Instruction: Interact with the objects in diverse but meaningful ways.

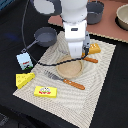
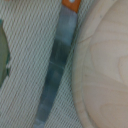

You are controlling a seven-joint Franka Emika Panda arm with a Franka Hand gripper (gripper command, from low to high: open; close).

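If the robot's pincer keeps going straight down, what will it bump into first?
Probably the orange-handled knife with the grey metal blade, lying on the woven beige placemat beside the round pale wooden plate. Depth is unclear.

White Panda arm (image 1: 75,22) reaching down from above, wrist vertical, body upright. Gripper (image 1: 76,56) pointed straight downward, held low. Fingers hidden in both views; jaw opening impossible to judge.

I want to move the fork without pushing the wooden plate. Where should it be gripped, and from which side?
Grip the fork by its orange handle, coming straight down from above and closing across its narrow width. It lies flat on the mat, and the handle end seems to point away from the plate.
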